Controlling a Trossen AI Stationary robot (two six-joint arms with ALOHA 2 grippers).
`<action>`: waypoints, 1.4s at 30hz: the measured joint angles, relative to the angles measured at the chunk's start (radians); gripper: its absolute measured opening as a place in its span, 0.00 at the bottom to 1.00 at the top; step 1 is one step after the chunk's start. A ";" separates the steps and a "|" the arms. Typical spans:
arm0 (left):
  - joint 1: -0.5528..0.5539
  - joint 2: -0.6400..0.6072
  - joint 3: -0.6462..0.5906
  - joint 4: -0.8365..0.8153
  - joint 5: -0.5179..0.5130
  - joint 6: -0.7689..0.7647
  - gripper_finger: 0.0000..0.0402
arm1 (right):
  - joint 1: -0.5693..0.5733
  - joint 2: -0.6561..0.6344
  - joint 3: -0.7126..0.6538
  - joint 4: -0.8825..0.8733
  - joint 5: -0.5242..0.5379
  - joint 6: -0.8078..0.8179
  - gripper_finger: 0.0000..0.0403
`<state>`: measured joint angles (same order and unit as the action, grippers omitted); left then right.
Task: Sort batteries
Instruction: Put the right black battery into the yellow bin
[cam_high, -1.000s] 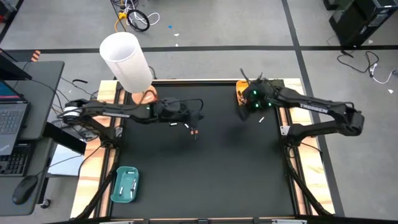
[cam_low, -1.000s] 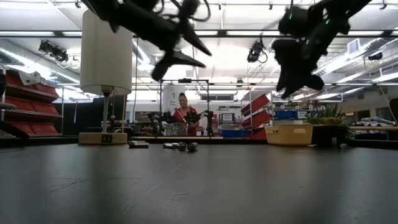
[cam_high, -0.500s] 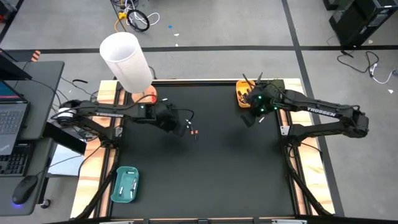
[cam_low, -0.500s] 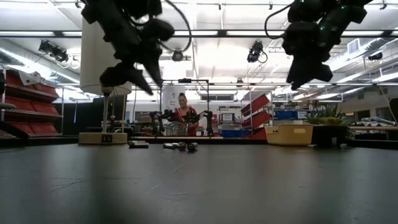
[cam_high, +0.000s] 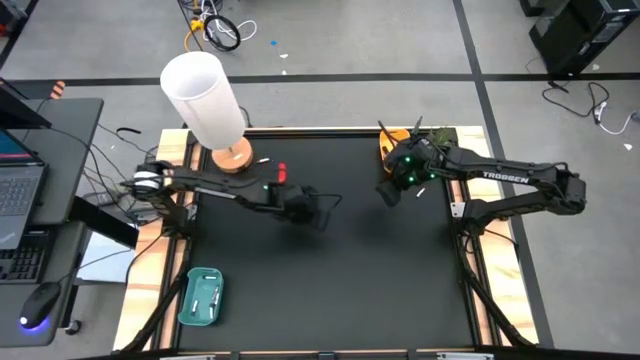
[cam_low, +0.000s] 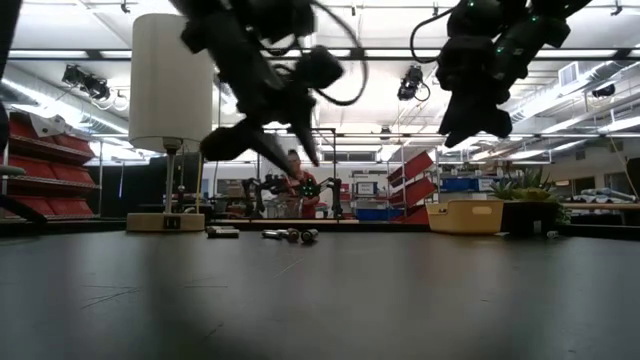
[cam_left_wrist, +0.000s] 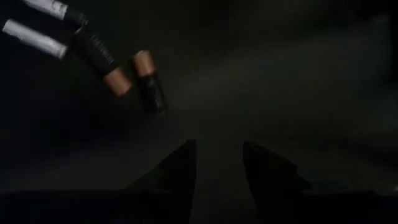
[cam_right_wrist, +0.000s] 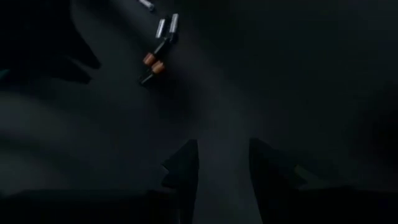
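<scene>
My left fingers (cam_left_wrist: 214, 165) stand apart and empty above the dark bench (cam_high: 340, 290), the batteries (cam_left_wrist: 118, 65) lying just ahead of them near its middle; my right fingers (cam_right_wrist: 217, 165) are also apart and empty, raised over the far right by the yellow tray (cam_high: 388, 152). The batteries lie flat, close together, long axes slanted, ahead and to the left of my left fingers' gap, coppery ends toward each other, so I judge closing now would catch nothing
</scene>
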<state>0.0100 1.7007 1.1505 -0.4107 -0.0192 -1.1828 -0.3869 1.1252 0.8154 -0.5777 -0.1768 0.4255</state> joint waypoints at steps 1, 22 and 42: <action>-0.005 0.028 0.040 -0.030 -0.025 0.001 0.37 | 0.003 0.000 0.000 0.000 -0.001 -0.014 0.32; 0.012 0.350 0.439 -0.375 -0.234 0.008 0.37 | -0.015 -0.089 0.000 -0.030 -0.053 -0.107 0.32; 0.049 0.351 0.415 -0.422 -0.204 0.026 0.37 | -0.023 -0.164 0.000 -0.045 -0.053 -0.105 0.32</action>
<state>0.0593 2.0521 1.5654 -0.8322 -0.2230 -1.1564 -0.4099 0.9607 0.8154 -0.6231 -0.2300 0.3210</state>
